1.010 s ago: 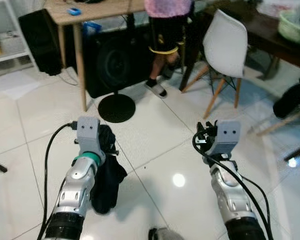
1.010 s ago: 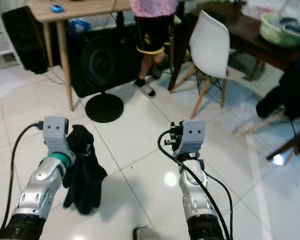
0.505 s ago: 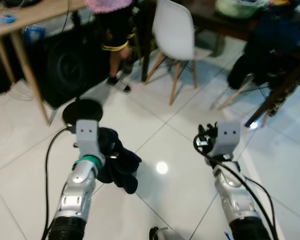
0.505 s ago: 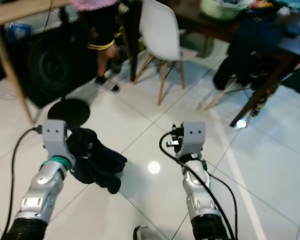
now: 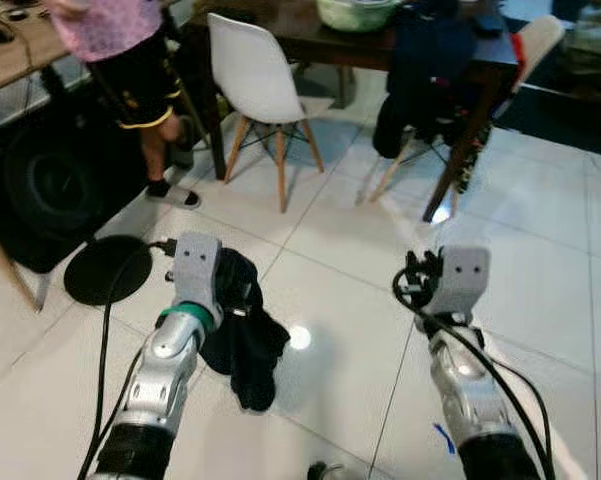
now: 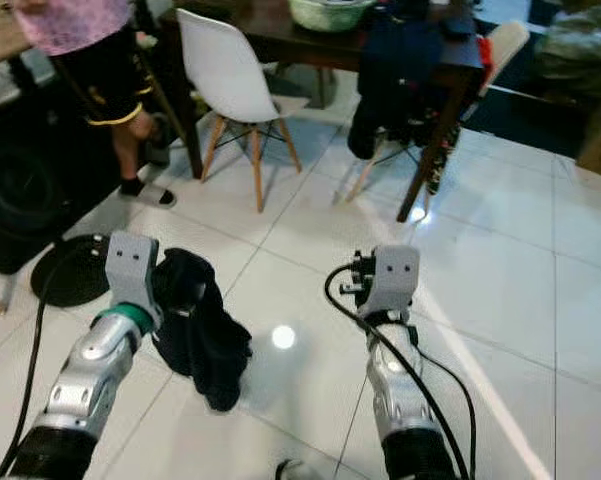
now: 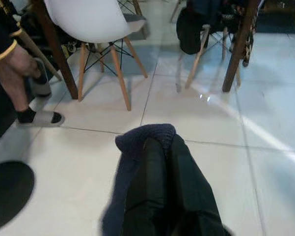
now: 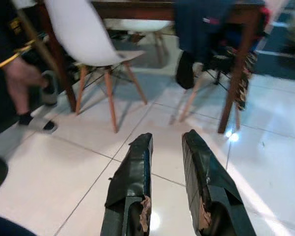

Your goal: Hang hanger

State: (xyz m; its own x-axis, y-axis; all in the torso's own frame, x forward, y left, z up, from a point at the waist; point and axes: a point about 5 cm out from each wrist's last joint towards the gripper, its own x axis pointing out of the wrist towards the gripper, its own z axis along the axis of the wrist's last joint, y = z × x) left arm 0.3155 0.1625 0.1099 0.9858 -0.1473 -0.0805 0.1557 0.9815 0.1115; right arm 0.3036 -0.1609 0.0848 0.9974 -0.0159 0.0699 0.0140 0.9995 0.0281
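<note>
A white moulded plastic chair with wooden legs [image 5: 255,75] stands on glossy white floor tiles [image 5: 540,260], beside a dark wooden table [image 5: 380,45].

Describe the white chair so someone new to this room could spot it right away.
Find the dark wooden table at the far side of the tiled floor. The white chair stands at its left end, beside a person. Its moulded white shell on splayed wooden legs is bare, unlike the clothes-draped chair.

Bright, even indoor light; glare spots on the glossy floor tiles [image 5: 298,338]; slight motion blur, soft edges.
</note>
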